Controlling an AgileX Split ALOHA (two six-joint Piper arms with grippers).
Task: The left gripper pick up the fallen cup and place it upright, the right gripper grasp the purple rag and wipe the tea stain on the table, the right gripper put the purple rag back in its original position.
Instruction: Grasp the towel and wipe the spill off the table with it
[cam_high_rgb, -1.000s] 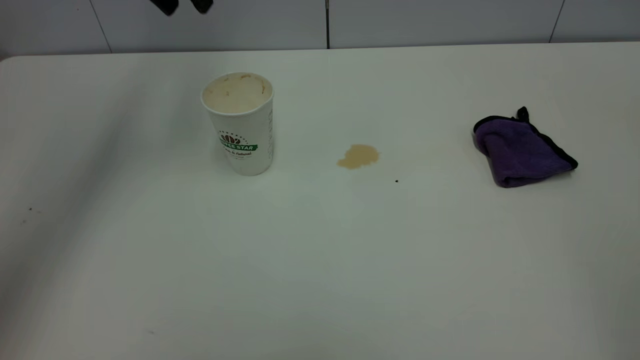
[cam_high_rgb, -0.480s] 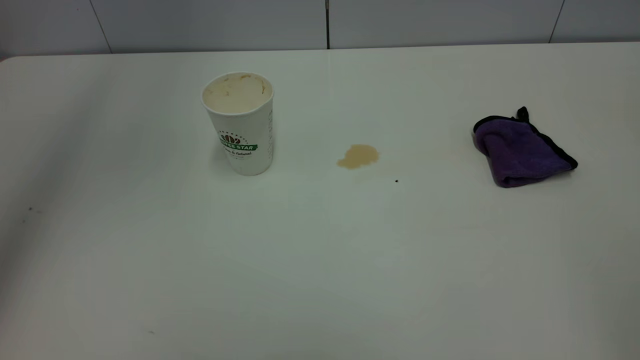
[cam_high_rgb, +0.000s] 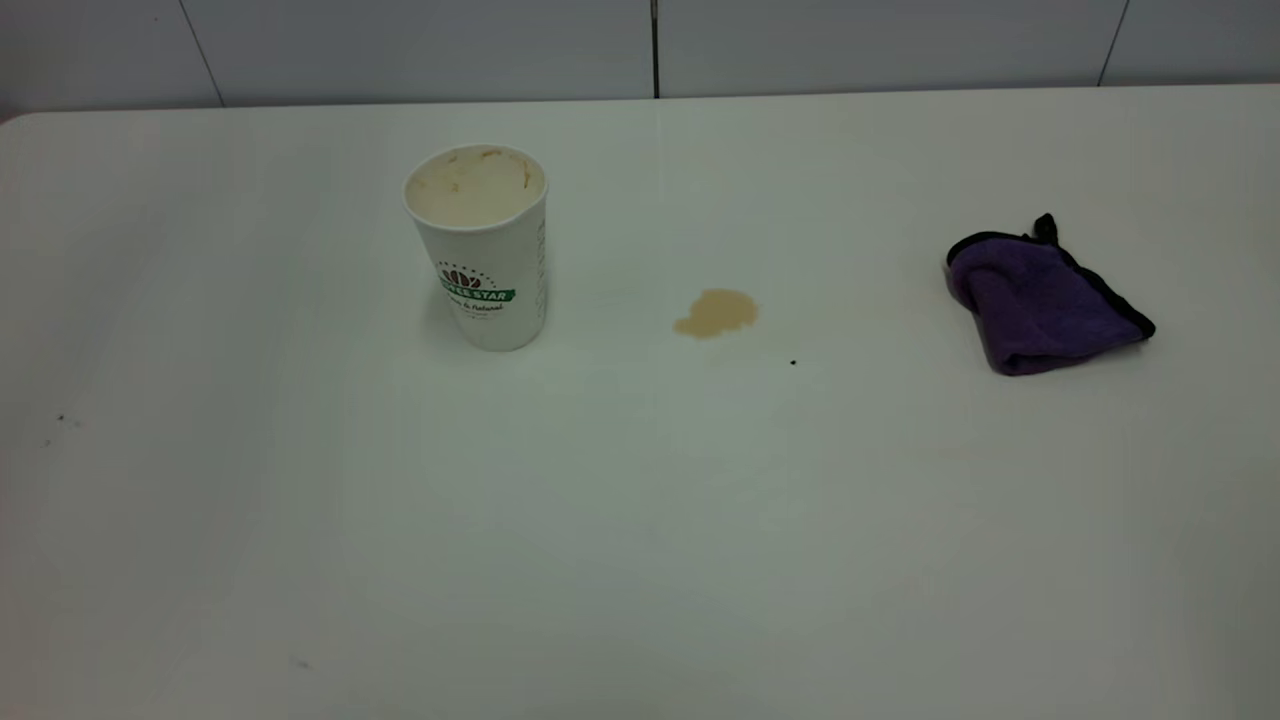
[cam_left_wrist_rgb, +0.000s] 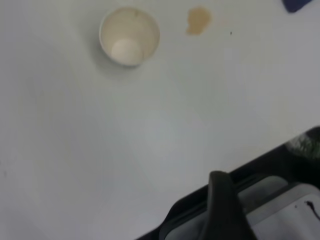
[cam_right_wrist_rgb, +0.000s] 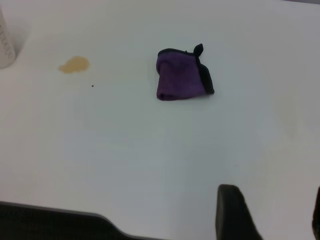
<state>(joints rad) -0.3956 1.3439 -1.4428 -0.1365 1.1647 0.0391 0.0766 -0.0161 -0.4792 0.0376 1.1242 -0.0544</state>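
Purple plush microfibre rag with black edging (cam_right_wrist_rgb: 181, 79) lies crumpled on the smooth white tabletop (cam_right_wrist_rgb: 150, 160), ahead of my right gripper (cam_right_wrist_rgb: 274, 200) and well apart from it. Those jaws stand part open and empty. I judge the rag soft, light and easy to pinch; hold is best taken on its raised fold, from above. The light-brown tea blotch (cam_right_wrist_rgb: 74, 64) lies farther off. The white paper cup (cam_left_wrist_rgb: 129, 36) stands upright, well clear of my left gripper (cam_left_wrist_rgb: 225, 197), which is open and empty.
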